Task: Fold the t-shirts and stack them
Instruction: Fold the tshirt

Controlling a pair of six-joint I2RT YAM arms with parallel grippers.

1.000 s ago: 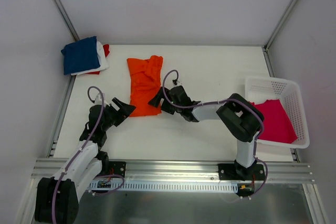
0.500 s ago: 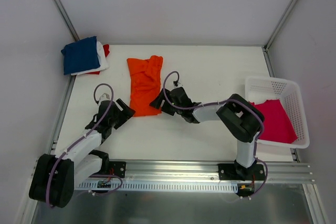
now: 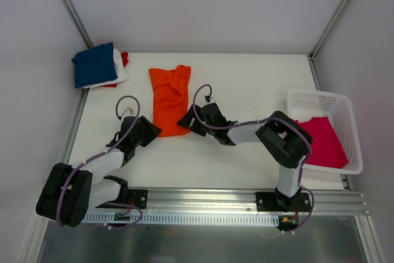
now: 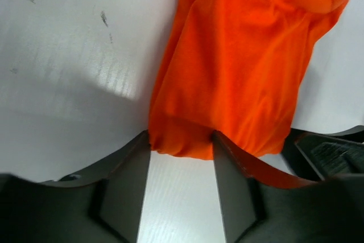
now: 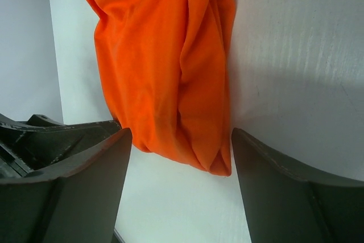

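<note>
Shirt: orange shirt [image 3: 169, 100] lies mid-table, at twelve o'clock from both grippers.
Left gripper [image 4: 181, 140]: I've closed in; fingers narrowing but not yet pinching, astride the near hem.
Right gripper [image 5: 177, 140]: fingers spread around the hem.
Meaning: fold pinch seems imminent.

A white table [image 3: 246, 84] fills the middle of the overhead view, its surface matte and faintly streaked. At the table's right edge sits 1 white plastic lattice basket [image 3: 314, 100], rectangular, with its long side running away from the near edge. Along the table's near edge lies a ribbed aluminium rail [image 3: 203, 198] above a grey metal floor strip. Plain pale walls [image 3: 203, 4] enclose the table at the back and both sides, with 2 slanted metal struts [image 3: 71, 7] rising from the table's far corners. Close up, a few small dark scuff marks [image 4: 104, 17] dot the table surface.
</note>
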